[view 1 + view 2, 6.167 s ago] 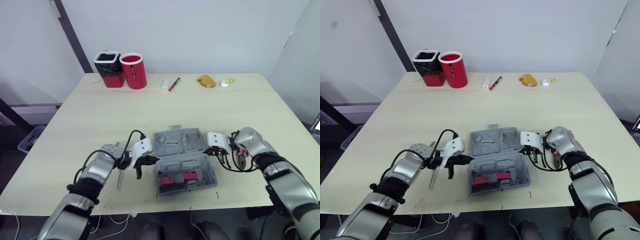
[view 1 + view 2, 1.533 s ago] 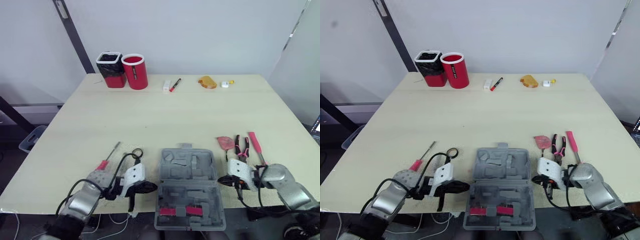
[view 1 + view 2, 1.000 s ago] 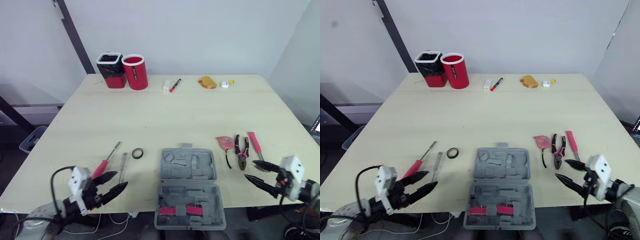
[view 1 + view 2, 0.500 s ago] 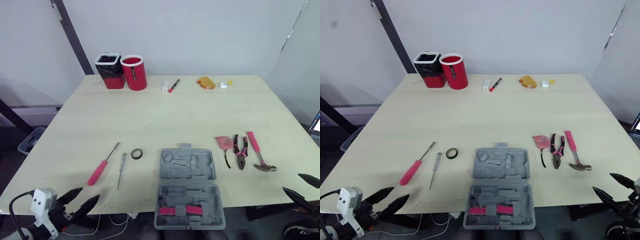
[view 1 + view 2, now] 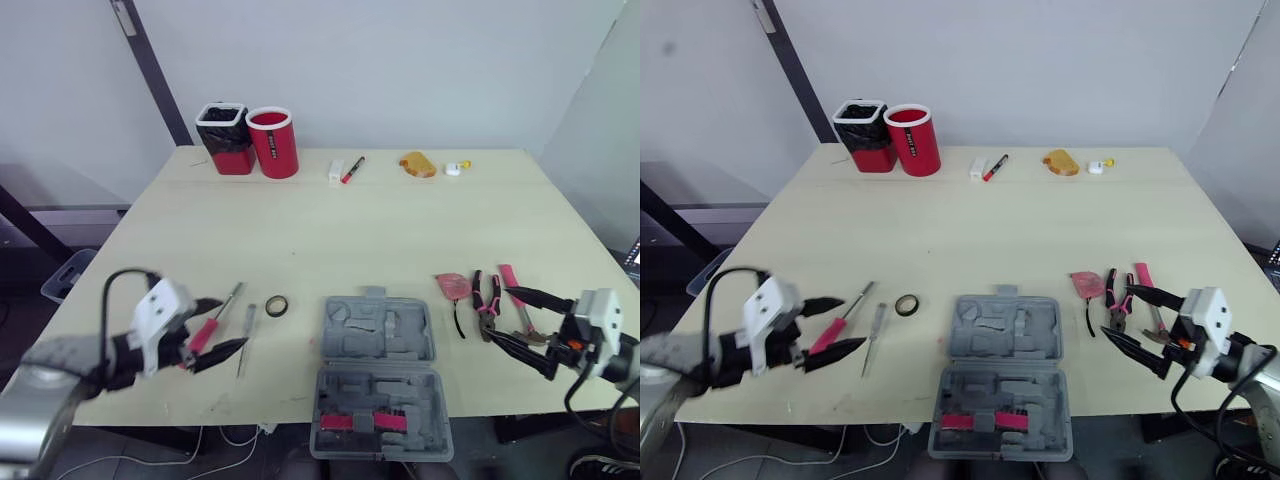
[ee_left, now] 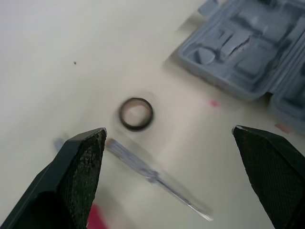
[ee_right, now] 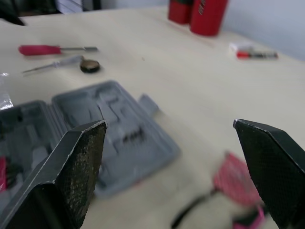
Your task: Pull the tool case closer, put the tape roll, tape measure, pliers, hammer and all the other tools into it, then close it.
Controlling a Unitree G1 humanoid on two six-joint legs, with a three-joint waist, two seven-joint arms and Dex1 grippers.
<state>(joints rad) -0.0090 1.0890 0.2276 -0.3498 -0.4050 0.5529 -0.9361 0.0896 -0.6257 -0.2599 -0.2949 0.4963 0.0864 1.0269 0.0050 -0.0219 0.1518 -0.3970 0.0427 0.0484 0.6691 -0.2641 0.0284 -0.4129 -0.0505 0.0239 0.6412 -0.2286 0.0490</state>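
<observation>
Grey tool case [image 5: 379,372] lies open, pliers [image 5: 487,320] to its right.

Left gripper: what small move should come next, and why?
Probably ease the left gripper forward and down onto the red-handled screwdriver. The gripper is open, the screwdriver's red handle shows beside its left finger in the left wrist view, and the tool case lies open nearby.
</observation>
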